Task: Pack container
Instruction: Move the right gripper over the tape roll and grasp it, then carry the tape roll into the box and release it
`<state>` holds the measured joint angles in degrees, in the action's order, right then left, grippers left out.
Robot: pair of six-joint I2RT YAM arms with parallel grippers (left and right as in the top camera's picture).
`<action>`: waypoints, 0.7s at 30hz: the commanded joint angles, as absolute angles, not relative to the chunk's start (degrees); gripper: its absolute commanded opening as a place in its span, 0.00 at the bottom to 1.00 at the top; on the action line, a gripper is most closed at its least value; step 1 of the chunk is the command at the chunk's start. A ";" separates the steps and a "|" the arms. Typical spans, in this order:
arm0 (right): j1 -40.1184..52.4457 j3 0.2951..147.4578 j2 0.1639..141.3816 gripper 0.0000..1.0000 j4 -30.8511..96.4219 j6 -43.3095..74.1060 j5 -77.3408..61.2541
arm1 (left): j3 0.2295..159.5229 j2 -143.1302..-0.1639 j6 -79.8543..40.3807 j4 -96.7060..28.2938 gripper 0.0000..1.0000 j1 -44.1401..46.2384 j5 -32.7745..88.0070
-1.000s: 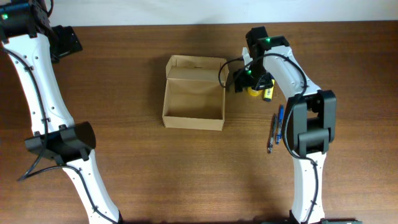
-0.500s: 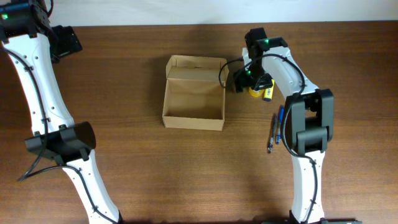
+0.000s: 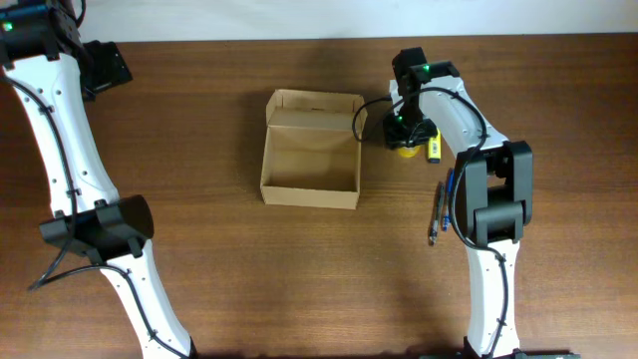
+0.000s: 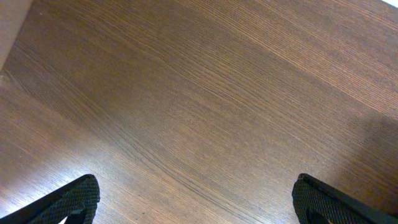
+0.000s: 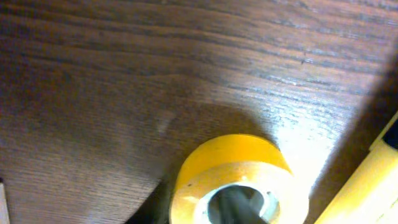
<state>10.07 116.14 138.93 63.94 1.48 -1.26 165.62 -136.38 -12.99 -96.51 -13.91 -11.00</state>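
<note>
Right wrist cam, R hand [image 3: 403,136] pinching yellow tape roll [image 5: 236,158], L hand [image 4: 199,208] wide, container [image 3: 309,165] open

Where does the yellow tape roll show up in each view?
Overhead: the yellow roll of tape lies upper right of centre, right of the tan cardboard box.
Left wrist: not in it.
Right wrist: the roll fills the bottom centre, close up.
Shared landmark: the yellow marker just right of the roll.

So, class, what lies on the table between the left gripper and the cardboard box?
Nothing: in the overhead view, the stretch of table between the left gripper and the box is bare brown wood.
</note>
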 commanded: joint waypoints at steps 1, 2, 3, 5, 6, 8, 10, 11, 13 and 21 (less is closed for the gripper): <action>10.00 116.27 139.90 0.10 64.25 2.00 -0.80 | 165.36 -134.65 -12.12 -96.66 1.00 -14.15 -11.40; 10.00 116.27 139.90 0.04 64.29 2.02 -0.84 | 165.36 -134.65 -12.12 -96.66 1.00 -14.15 -11.40; 10.00 116.29 139.87 0.04 64.31 2.02 -1.06 | 165.36 -134.65 -12.12 -96.66 1.00 -14.15 -11.40; 10.00 116.92 139.76 0.04 65.12 2.22 -1.74 | 165.36 -134.65 -12.12 -96.66 1.00 -14.15 -11.40; 9.93 117.58 139.76 0.04 65.65 2.22 -2.31 | 165.36 -134.65 -12.12 -96.66 1.00 -14.15 -11.40; 9.63 120.01 139.37 0.04 67.29 2.22 -3.92 | 165.36 -134.65 -12.12 -96.66 1.00 -14.15 -11.40; 9.32 124.53 138.28 0.04 69.97 2.20 -4.93 | 165.36 -134.65 -12.12 -96.66 1.00 -14.15 -11.40; 9.32 126.32 137.78 0.04 70.94 2.17 -4.91 | 165.36 -134.65 -12.12 -96.66 1.00 -14.15 -11.40; 9.39 130.23 136.66 0.04 72.90 2.20 -4.93 | 165.36 -134.65 -12.12 -96.66 1.00 -14.15 -11.40; 12.10 150.12 135.55 0.04 84.95 -0.12 -4.91 | 165.36 -134.65 -12.12 -96.66 1.00 -14.15 -11.40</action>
<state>10.07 143.26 138.78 82.39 1.50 -4.14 165.62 -136.38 -12.99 -96.55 -13.91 -11.00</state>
